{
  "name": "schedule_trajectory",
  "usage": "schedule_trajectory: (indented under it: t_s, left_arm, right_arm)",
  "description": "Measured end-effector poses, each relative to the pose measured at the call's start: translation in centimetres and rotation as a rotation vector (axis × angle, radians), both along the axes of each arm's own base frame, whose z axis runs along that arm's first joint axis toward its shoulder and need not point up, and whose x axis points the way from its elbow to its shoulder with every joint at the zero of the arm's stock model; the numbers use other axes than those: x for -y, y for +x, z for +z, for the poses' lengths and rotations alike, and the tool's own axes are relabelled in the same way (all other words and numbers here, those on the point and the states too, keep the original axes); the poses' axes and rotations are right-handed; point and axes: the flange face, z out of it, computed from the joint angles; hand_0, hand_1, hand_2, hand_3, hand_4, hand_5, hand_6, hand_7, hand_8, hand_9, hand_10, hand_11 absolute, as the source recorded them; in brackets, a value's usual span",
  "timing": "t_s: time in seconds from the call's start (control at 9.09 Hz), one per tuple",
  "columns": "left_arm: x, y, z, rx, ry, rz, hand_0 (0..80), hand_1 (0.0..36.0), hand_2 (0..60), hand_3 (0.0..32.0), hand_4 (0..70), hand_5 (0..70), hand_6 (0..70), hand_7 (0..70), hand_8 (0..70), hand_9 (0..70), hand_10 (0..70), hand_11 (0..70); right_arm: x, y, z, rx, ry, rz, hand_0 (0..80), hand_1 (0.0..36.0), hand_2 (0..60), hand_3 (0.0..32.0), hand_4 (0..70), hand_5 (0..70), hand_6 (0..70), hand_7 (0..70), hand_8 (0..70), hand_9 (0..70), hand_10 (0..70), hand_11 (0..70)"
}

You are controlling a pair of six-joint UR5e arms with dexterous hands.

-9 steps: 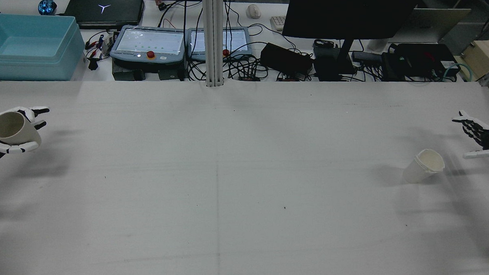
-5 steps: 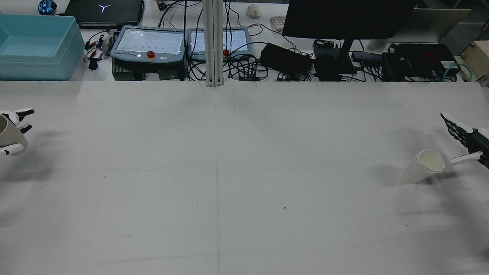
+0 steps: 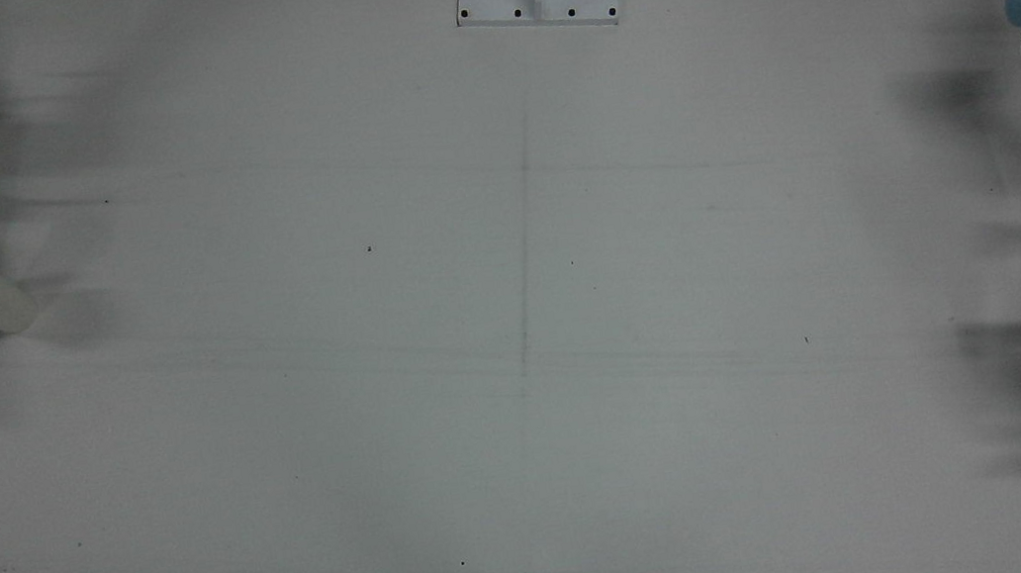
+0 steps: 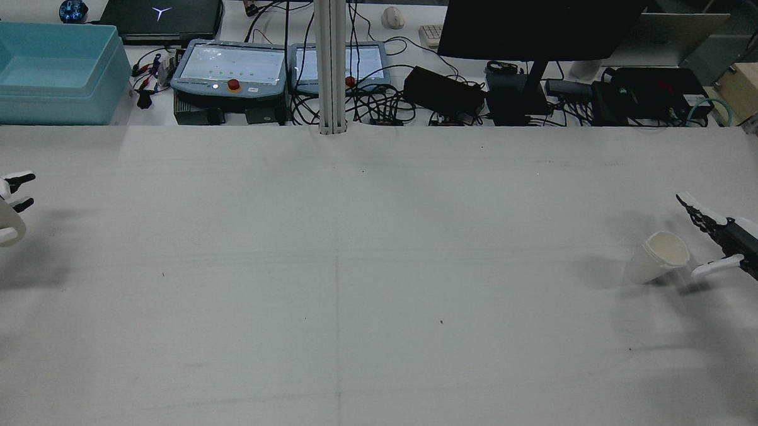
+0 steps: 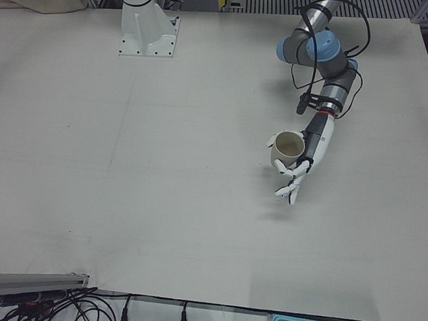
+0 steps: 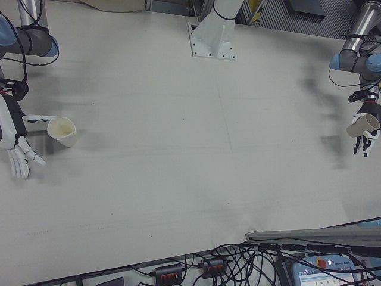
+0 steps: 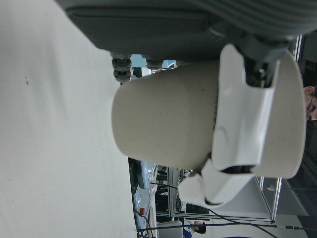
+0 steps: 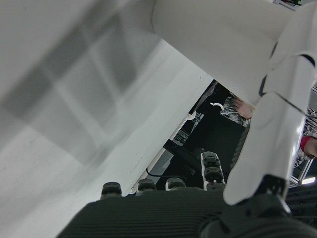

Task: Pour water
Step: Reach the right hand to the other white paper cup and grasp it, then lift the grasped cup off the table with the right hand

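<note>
White worktop holds little. Left robot hand grips one cup, pulled farther outward. Right robot hand, fingers spread and empty, has dropped beside the standing cup, ready to grab.

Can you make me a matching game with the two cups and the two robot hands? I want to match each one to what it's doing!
Things:
1. Cup on the robot's left side
2. Cup on the robot's right side
3. Left hand
4. Right hand

What it's doing:
A. Open, fingers spread, next to a cup
B. Standing on the table by itself
C. Held up in the air
D. Wrapped around a cup

Right pairs: 1-C, 2-B, 3-D, 4-A
</note>
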Motion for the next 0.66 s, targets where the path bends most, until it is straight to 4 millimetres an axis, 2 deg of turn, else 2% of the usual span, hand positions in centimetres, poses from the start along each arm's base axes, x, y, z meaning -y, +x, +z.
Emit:
schedule_trajectory:
  t_s: [0.22,0.33,0.44,0.55,0.66]
  left_arm:
    - [-0.7,-0.8,0.8,-0.002,-0.012,-0.015,62.4,36.0,60.0,0.0,51.8,70.0,9.3,21.7,0.8,2.9,5.0,9.9]
    - [-1.0,-1.0,1.1,-0.004,-0.014,-0.018,63.0,36.0,60.0,0.0,51.8,70.0,9.4,21.9,0.8,2.9,5.0,10.0]
    - [-1.3,-1.3,1.4,-0.004,-0.015,-0.021,63.1,36.0,60.0,0.0,51.8,70.0,9.4,21.9,0.8,2.9,5.0,9.9]
    - [-1.7,-1.7,1.9,-0.004,-0.016,-0.022,62.8,36.0,60.0,0.0,51.6,70.0,9.3,21.7,0.8,2.9,5.1,10.0]
    - [-2.4,-2.3,2.6,-0.003,-0.018,-0.024,62.9,36.0,60.0,0.0,51.4,70.0,9.4,21.9,0.8,2.9,5.0,9.9]
  right_arm:
    - [-0.1,-1.8,-0.3,-0.013,0.012,-0.027,50.8,16.9,5.5,0.0,3.9,16.7,2.1,8.2,1.1,1.0,0.0,0.0]
    - [-0.1,-3.3,-1.1,-0.016,0.029,-0.04,51.2,17.7,8.2,0.0,6.0,25.6,3.5,10.5,1.1,1.6,0.0,0.0]
    - [0.0,-5.2,-2.2,-0.008,0.047,-0.044,53.3,20.2,12.7,0.0,9.2,41.2,6.8,16.1,3.4,5.6,0.1,1.4]
    - [0.1,-7.3,-3.8,0.007,0.065,-0.041,61.0,27.4,22.7,0.0,13.4,70.0,17.0,31.6,13.3,20.5,7.3,13.2]
    - [0.1,-9.4,-5.9,0.02,0.081,-0.028,69.3,31.0,28.4,0.0,15.3,70.0,24.8,40.9,22.3,33.0,15.5,25.4]
